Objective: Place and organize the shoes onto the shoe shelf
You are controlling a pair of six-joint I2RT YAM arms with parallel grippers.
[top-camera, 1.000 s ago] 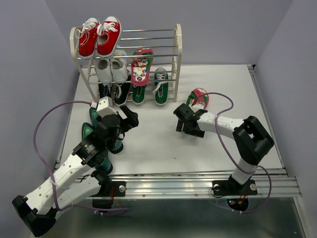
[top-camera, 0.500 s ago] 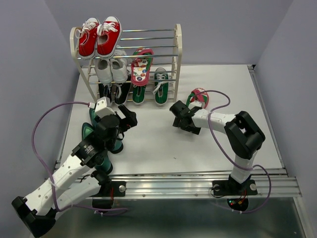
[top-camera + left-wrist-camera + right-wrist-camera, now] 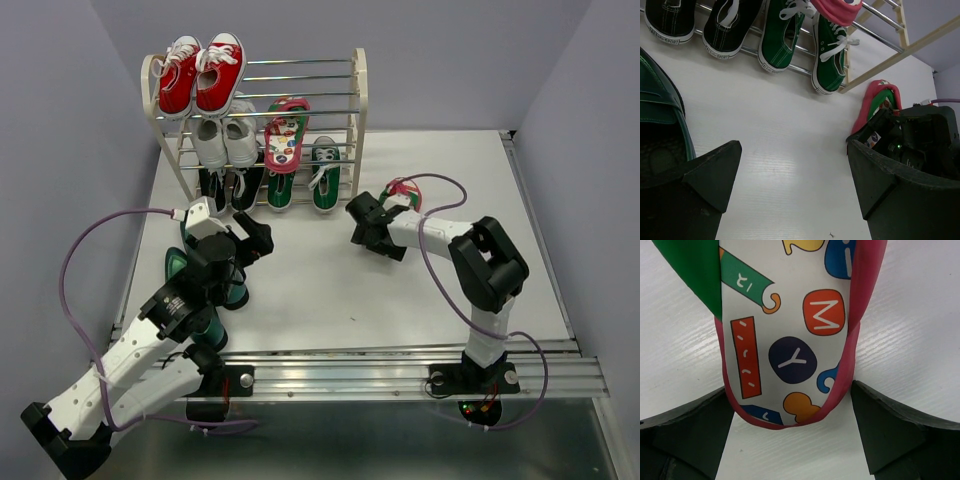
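The shoe shelf (image 3: 358, 110) stands at the back left. Two green sneakers (image 3: 325, 180) sit on its bottom tier, and one red-pink flip-flop (image 3: 286, 133) lies higher up. The other flip-flop (image 3: 402, 188) lies on the table to the right of the shelf. My right gripper (image 3: 384, 212) is open, and in the right wrist view its fingers (image 3: 690, 432) flank the heel of that flip-flop (image 3: 790, 325). My left gripper (image 3: 250, 236) is open and empty above the table (image 3: 795, 185). The teal high heels (image 3: 180, 265) stand under my left arm, and one (image 3: 660, 115) shows in the left wrist view.
Red sneakers (image 3: 200, 75) are on the shelf's top tier, white sneakers (image 3: 225, 140) below them, and black sneakers (image 3: 225, 185) at the bottom left. Purple cables loop from both arms. Walls close in at the left, back and right.
My right gripper has moved back toward the flip-flop on the table, so its open fingers now flank the heel. My left arm has shifted slightly left.
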